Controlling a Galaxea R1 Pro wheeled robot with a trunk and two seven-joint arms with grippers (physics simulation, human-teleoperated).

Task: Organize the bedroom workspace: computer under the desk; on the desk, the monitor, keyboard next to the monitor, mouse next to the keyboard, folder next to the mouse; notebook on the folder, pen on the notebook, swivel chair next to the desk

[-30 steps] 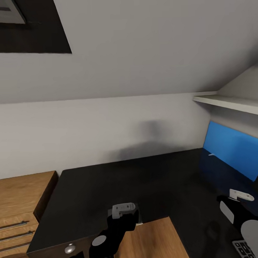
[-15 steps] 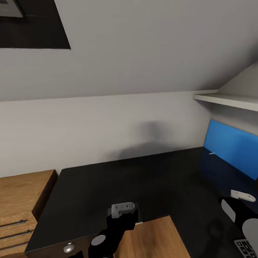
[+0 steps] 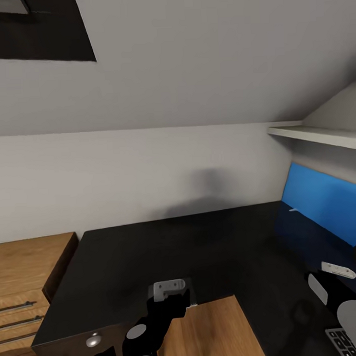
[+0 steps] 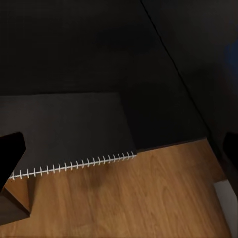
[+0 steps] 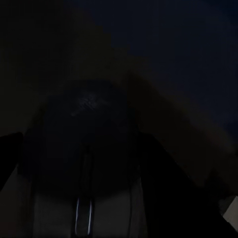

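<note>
Comparing with a second ago, only a slight camera shift is noted; nothing is newly placed. The left gripper (image 3: 169,290) is held at the desk's (image 3: 150,251) inner edge over the notebook (image 4: 69,131). The right gripper (image 3: 336,269) is held over the mouse (image 5: 84,144), near the keyboard (image 3: 340,341); neither gripper's opening can be told.

desk (image 3: 211,248): matte black top, bright blue back panel (image 3: 322,206). Drawer unit (image 3: 27,275): oak. Wall (image 3: 146,163): pale grey. Mouse (image 5: 87,144): black.
</note>
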